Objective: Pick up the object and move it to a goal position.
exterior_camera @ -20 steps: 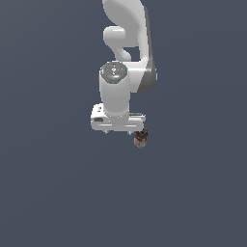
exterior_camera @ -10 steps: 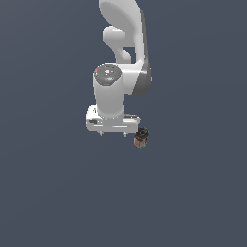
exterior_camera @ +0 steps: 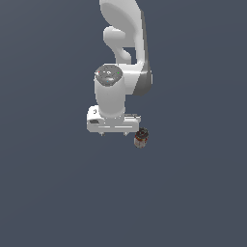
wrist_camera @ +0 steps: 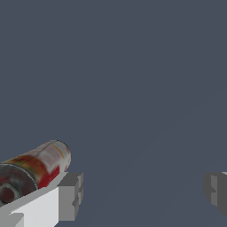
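Note:
The object is a tiny stubby brown can with a dark top and reddish flecks. It stands just to the exterior view's right of my white gripper. In the wrist view the object shows as a red, white and yellow can. It lies outside one grey fingertip, not between the fingers. The other fingertip is far across the frame. My gripper is open wide and empty, with only grey floor in the gap.
The white arm rises above the hand toward the top of the exterior view. A plain dark grey surface lies all around.
The hand has shifted slightly to the exterior view's left and dropped a little. The object has stayed in place.

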Robot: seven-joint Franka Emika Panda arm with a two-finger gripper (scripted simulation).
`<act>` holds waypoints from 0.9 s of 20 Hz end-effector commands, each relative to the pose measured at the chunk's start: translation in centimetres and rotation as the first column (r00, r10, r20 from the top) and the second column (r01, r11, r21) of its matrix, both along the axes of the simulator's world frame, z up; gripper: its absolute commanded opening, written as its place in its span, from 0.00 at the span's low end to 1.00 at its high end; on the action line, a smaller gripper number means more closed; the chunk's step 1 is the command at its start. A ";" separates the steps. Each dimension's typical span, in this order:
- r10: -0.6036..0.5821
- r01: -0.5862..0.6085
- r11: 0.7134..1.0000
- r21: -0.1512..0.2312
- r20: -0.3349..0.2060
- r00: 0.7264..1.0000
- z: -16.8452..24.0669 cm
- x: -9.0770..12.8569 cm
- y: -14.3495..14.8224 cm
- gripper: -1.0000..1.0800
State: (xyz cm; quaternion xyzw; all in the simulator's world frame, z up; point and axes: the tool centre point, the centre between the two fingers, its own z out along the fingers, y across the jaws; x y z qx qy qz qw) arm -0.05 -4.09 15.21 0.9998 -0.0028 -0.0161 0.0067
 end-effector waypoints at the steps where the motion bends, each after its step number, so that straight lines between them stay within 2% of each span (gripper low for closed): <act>1: 0.033 -0.033 0.999 0.001 0.001 0.999 -0.1 -0.1 0.6 0.96; 6: 0.140 -0.140 0.990 0.005 0.004 0.990 -0.6 -0.5 2.6 0.96; 10: 0.261 -0.261 0.965 0.009 0.009 0.965 -1.0 -1.1 4.9 0.96; 18: 0.517 -0.518 0.856 0.013 0.022 0.856 -1.9 -2.7 10.0 0.96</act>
